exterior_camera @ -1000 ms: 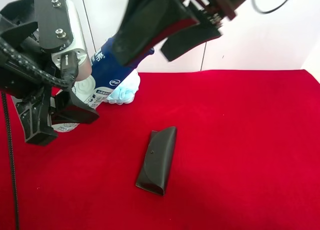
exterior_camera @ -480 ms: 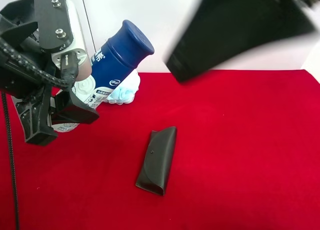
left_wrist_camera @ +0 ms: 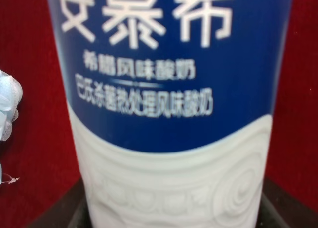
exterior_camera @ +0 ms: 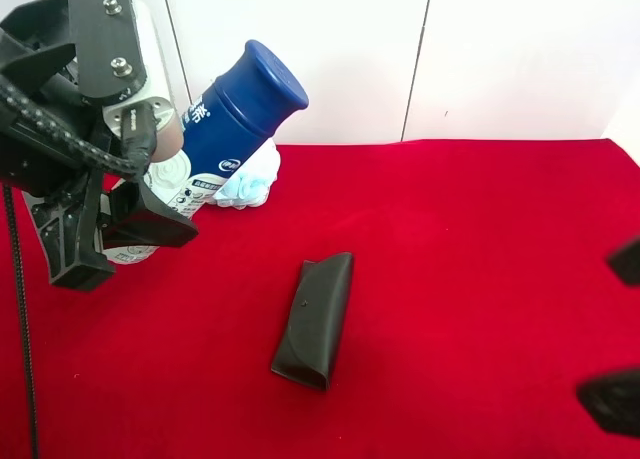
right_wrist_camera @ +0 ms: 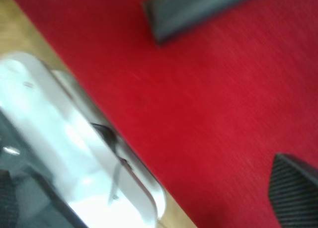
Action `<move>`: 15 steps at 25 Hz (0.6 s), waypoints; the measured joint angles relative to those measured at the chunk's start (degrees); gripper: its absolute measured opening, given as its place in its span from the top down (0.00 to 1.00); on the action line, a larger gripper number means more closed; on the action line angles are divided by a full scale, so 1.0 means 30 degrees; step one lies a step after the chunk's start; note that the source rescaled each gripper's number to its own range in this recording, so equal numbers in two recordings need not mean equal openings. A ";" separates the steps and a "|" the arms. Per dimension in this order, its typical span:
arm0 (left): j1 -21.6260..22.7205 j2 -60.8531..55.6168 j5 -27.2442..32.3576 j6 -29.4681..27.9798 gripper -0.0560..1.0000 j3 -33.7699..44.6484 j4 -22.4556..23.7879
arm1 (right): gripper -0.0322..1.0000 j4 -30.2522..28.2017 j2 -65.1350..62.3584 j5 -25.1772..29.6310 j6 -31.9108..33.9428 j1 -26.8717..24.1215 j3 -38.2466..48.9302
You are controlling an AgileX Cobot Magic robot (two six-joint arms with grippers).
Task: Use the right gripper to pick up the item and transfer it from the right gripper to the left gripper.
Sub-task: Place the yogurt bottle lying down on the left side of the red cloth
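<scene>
Bottle (exterior_camera: 225, 129) now sits only in left tool (exterior_camera: 113, 234), far left, clamped tight round its white lower body, tilted w/ blue cap up & to the right, prob. clear of bench (exterior_camera: 480, 229). Sponge (exterior_camera: 255, 184) just behind it, case (exterior_camera: 314, 321) mid-bench, neither has shifted. Right tool (exterior_camera: 620, 329): 1 s ago it was on the cap up top. It has since let go & swung off, now low at far right edge, jaws wide, nothing in them. Right wrist view is blurred, so prob. still moving. Handover looks done; left grip alone carries the bottle.
</scene>
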 joint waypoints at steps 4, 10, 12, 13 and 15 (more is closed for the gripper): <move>0.0000 0.0000 0.0047 0.0000 0.83 0.0000 0.0000 | 0.00 -0.1001 -0.3347 -0.0021 0.0417 0.0000 0.2917; 0.0000 0.0000 0.0105 0.0000 0.83 0.0000 0.0000 | 0.00 -0.1548 -0.7511 -0.1590 0.0417 0.0000 0.5370; 0.0000 0.0000 0.0105 0.0000 0.83 0.0000 0.0000 | 0.00 -0.1670 -0.8405 -0.2521 0.0417 0.0000 0.5436; 0.0000 0.0000 0.0105 0.0000 0.83 0.0000 0.0000 | 0.00 -0.1684 -0.8614 -0.2820 0.0417 0.0000 0.5474; 0.0000 0.0000 0.0105 0.0000 0.83 0.0000 0.0000 | 0.00 -0.1737 -0.8758 -0.3044 0.0417 0.0000 0.5501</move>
